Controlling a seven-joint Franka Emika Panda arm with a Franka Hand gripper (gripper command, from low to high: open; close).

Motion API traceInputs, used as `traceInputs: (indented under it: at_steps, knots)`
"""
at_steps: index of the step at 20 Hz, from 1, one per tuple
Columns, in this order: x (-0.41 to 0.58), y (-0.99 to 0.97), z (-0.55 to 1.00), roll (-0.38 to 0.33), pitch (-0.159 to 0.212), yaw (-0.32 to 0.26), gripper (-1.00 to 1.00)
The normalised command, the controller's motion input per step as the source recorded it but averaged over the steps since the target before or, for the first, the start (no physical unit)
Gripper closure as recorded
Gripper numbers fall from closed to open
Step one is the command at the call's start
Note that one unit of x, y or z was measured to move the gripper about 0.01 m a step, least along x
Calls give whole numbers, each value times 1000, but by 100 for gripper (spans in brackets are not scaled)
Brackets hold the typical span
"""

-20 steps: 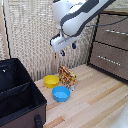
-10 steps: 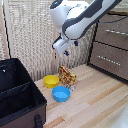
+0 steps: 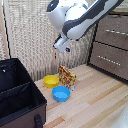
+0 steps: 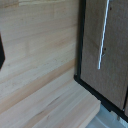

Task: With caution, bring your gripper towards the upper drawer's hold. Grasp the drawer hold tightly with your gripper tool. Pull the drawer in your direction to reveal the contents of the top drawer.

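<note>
Change: arm raised and swung toward the exterior view's right since half a second ago; gripper (image 3: 64, 48) now higher above the bowls.
Nearest: black open case (image 3: 17, 95) at the exterior view's lower left, resting on the table top.
Surface: pale wood plank table top (image 3: 95, 100), bare across the middle; also seen in the wrist view beside the dresser's dark edge.
Bowls: two, one blue (image 3: 61, 93) and one yellow (image 3: 51, 80), just beside each other.
Packet: one patterned orange-brown packet (image 3: 67, 76), upright, next to both bowls.
Claw: hanging in the air over the packet, holding nothing; parted.
Drawers: two brown fronts on the dresser at the exterior view's right, upper drawer (image 3: 112, 31) above lower drawer (image 3: 107, 60).
Bars: two silver handles, one per front.
Drawer hold: (image 3: 116, 32) on the upper front, well apart from the claw, off toward the exterior view's right and a little higher; no contact.
Wrist view: one silver bar (image 4: 103, 34) on a brown front; which drawer, cannot tell.
Room: woven reed screen (image 3: 30, 35) behind everything.
</note>
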Motion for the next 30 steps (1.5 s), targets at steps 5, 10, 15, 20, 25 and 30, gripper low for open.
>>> traceInputs:
  at_steps: [5, 10, 15, 20, 25, 30]
  knots:
    - [326, 121, 300, -337, 46, -66, -100]
    - [146, -79, 277, -326, 54, -103, -100]
    - [1, -546, 343, -216, 57, -57, -100]
    - [34, -848, 149, -131, 3, -50, -100]
    - [26, -714, 61, -100, -1, -18, -100]
    - [5, -719, 144, -131, -11, 0, -100]
